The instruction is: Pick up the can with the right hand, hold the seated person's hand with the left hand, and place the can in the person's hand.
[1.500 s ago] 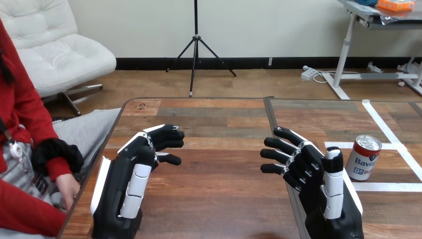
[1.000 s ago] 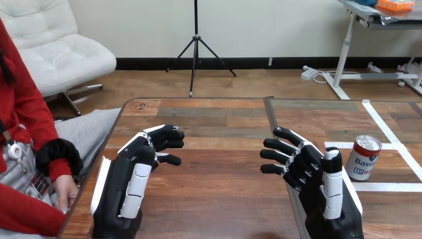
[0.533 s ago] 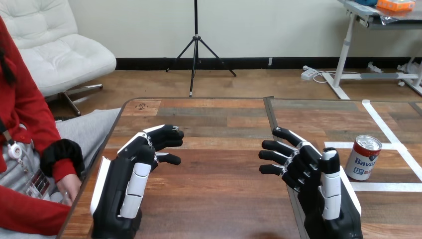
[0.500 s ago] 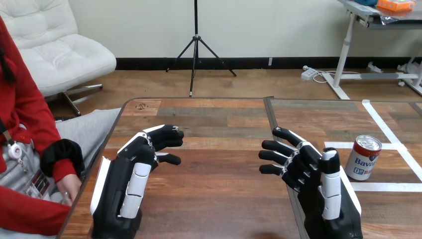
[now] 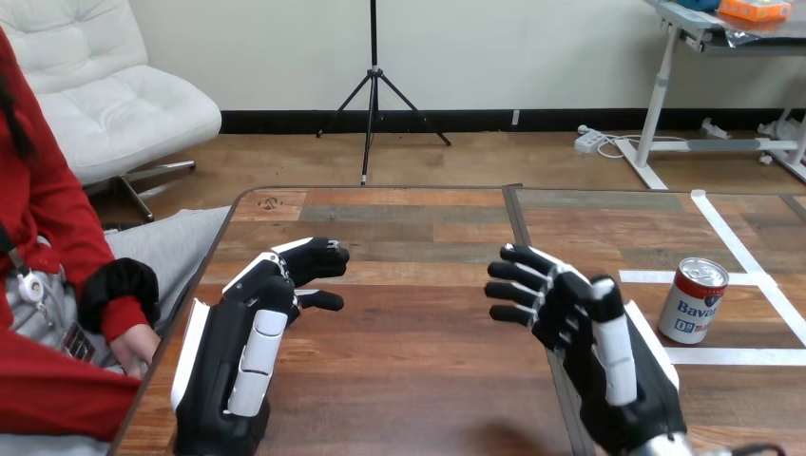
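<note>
Can (image 5: pixel 694 300) stands right of the right robot hand (image 5: pixel 599 356) (apart)

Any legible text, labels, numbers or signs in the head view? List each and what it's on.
can: blue lettering on its white label, curving out of sight round the side; no whole word reads.
small mark by the far left corner of the table: too small to read.
Nothing else bears readable text.

Can (image 5: pixel 695 300) upright on the table (image 5: pixel 418 228) at right, right hand (image 5: pixel 589 351) beside it, left hand (image 5: pixel 242 351) further left
</note>
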Robot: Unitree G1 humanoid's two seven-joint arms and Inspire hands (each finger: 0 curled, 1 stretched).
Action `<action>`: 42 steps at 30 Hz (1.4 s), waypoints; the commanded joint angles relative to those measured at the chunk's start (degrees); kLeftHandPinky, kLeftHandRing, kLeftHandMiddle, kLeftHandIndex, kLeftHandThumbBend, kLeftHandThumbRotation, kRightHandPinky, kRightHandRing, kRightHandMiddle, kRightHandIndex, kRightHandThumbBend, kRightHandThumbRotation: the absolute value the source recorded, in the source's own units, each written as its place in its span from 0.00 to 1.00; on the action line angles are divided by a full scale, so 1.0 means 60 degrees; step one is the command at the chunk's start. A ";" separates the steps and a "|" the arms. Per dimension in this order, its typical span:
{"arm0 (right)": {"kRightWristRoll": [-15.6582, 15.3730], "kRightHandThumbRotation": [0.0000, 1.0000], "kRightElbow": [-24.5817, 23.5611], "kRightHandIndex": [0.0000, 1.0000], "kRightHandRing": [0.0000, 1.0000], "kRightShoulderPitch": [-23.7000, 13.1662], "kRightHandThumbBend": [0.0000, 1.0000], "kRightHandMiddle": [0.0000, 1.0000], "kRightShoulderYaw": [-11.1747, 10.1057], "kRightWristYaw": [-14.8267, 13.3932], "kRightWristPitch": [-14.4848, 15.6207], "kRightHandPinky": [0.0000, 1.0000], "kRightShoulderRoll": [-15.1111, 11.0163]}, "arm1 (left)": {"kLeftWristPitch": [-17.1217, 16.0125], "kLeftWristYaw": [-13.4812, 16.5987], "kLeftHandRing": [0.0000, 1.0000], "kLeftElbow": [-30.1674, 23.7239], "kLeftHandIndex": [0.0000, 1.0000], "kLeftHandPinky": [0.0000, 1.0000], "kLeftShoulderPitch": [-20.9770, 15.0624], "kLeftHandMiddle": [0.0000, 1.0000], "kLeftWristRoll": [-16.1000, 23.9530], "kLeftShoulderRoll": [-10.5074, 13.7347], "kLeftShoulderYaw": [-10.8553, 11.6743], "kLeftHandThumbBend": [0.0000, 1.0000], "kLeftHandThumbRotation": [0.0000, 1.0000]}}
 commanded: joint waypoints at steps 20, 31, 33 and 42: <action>-0.0900 1.00 0.1065 0.83 0.81 -0.3199 0.87 0.81 -0.1009 -0.1016 -0.0538 0.76 -0.1105 | -0.0145 0.0027 0.71 -0.0120 0.66 0.58 -0.0647 0.70 0.0041 0.0027 0.0088 0.66 0.96; -0.1706 0.98 0.1526 0.81 0.79 -0.3900 0.87 0.80 -0.1327 -0.1923 -0.1156 0.74 -0.1561 | -0.0095 0.0038 0.70 -0.0189 0.66 0.58 -0.0590 0.70 0.0054 0.0037 0.0092 0.65 0.96; -0.1860 0.98 0.1579 0.81 0.78 -0.3983 0.87 0.79 -0.1358 -0.2093 -0.1213 0.73 -0.1620 | -0.0065 0.0030 0.70 -0.0203 0.66 0.58 -0.0576 0.70 0.0044 0.0043 0.0090 0.65 0.96; -0.2476 0.96 0.2270 0.80 0.78 -0.4535 0.84 0.79 -0.1542 -0.2678 -0.1689 0.70 -0.2102 | -0.0120 -0.0052 0.69 -0.0174 0.66 0.57 -0.0553 0.69 -0.0035 0.0075 0.0089 0.64 0.95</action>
